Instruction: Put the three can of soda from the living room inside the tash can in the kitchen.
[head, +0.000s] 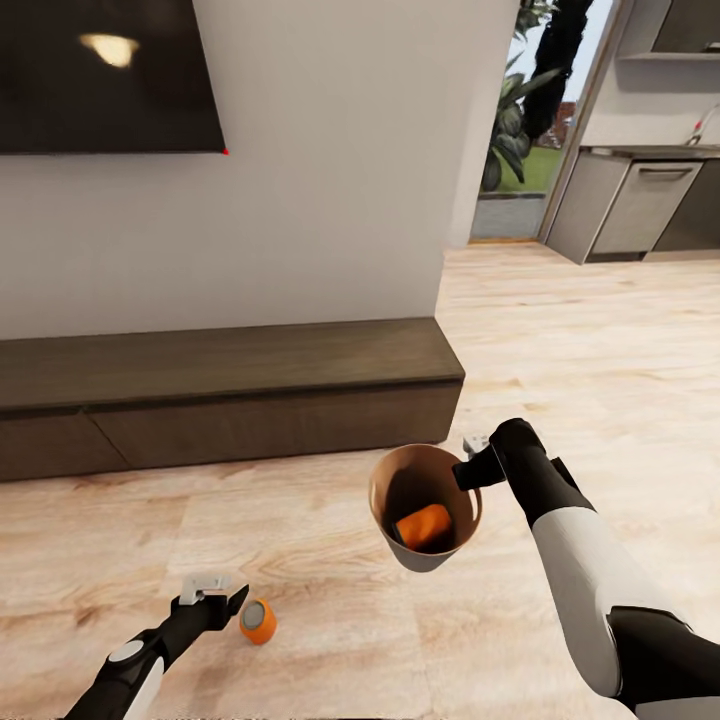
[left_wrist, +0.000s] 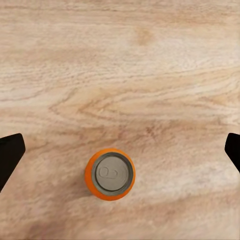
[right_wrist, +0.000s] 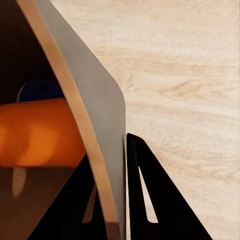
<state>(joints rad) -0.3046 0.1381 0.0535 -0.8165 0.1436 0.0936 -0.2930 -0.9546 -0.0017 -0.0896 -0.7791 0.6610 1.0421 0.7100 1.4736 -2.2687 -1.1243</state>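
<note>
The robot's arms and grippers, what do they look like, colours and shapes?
Both arms are glossy black at the joints with white shell segments. The right arm shows a long white forearm and black wrist. The left gripper has a pale grey bracket and black, flat, tapering fingers. No cables or markings show.

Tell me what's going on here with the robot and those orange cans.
The right gripper holds the trash can by its rim, lifted off the wood floor, with two soda cans lying inside. The left gripper hangs open over a third soda can standing upright on the floor.
</note>
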